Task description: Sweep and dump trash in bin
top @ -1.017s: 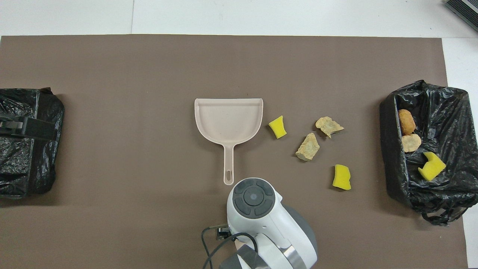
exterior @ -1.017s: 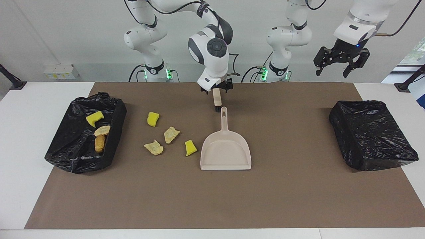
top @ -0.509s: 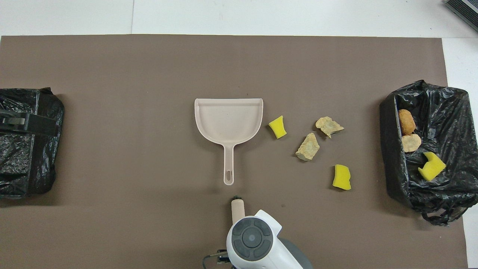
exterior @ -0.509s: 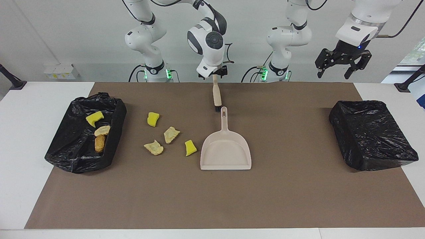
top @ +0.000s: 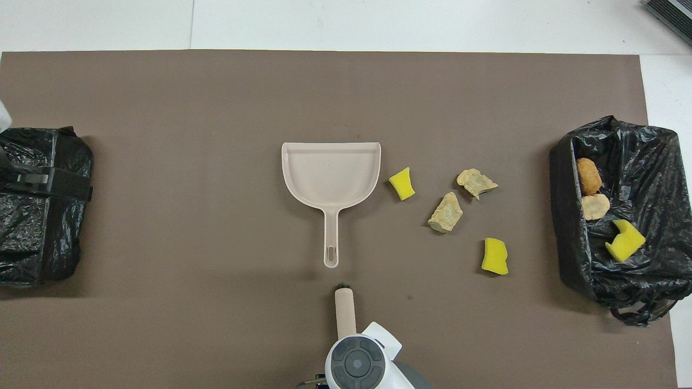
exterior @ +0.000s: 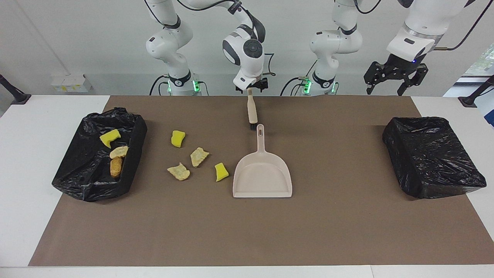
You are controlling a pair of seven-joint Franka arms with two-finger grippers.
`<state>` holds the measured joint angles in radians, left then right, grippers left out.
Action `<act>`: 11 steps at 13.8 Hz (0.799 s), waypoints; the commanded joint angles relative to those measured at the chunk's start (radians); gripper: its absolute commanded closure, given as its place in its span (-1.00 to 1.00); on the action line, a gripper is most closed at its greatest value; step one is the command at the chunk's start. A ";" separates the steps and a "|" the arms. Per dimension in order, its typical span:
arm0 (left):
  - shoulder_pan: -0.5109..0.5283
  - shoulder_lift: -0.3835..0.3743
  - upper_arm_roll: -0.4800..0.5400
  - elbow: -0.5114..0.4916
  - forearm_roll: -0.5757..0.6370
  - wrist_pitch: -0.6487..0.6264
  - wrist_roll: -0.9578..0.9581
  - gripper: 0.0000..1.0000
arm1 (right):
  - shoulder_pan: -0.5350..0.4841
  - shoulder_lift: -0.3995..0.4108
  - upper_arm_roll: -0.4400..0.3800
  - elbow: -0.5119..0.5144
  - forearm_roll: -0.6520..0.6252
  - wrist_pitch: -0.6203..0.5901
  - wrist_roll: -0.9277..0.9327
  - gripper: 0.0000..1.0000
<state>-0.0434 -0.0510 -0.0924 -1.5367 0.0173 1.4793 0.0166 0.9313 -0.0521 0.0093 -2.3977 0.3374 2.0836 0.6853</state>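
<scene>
The right gripper (exterior: 252, 87) hangs at twelve o'clock, over the small beige brush (exterior: 252, 111); its grip cannot be told. The left gripper (exterior: 386, 81) waits high, fingers spread, holding nothing.

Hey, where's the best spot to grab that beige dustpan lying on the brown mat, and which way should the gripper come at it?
Probably the dustpan is best taken by its long thin handle, from above. The pan lies flat with the handle pointing toward the robots, so fingers would likely close across its narrow width. The brush lies just off the handle's tip, so I'd grip at mid-handle.
</scene>
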 commanded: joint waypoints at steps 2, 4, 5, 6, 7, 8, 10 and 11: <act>0.007 -0.026 -0.010 -0.066 0.001 0.026 0.013 -1.00 | 0.020 -0.020 -0.002 -0.011 0.025 0.012 0.054 -0.10; 0.005 -0.029 -0.017 -0.085 0.001 0.045 0.010 -1.00 | 0.026 -0.022 0.000 -0.008 0.025 0.010 0.069 -0.06; -0.003 -0.026 -0.020 -0.086 0.001 0.052 0.008 -1.00 | 0.049 -0.022 0.000 -0.006 0.023 0.019 0.077 -0.06; -0.021 -0.026 -0.018 -0.097 0.001 0.055 0.002 -1.00 | 0.059 -0.026 0.000 -0.006 0.012 0.023 0.089 -0.06; -0.024 -0.027 -0.020 -0.111 0.001 0.064 0.002 -1.00 | 0.063 -0.031 0.000 -0.008 0.003 0.036 0.114 -0.06; -0.024 -0.027 -0.020 -0.117 0.001 0.067 0.002 -1.00 | 0.079 -0.043 0.000 -0.015 -0.015 0.067 0.155 -0.06; -0.033 -0.024 -0.020 -0.122 0.001 0.069 0.002 -1.00 | 0.087 -0.049 0.000 -0.023 -0.061 0.087 0.213 -0.06; -0.039 -0.024 -0.020 -0.132 0.001 0.072 0.000 -1.00 | 0.087 -0.063 0.000 -0.041 -0.092 0.117 0.236 -0.06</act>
<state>-0.0617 -0.0517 -0.1223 -1.6239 0.0166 1.5201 0.0166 1.0157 -0.0730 0.0098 -2.3970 0.2981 2.1522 0.8627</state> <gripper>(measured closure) 0.000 0.467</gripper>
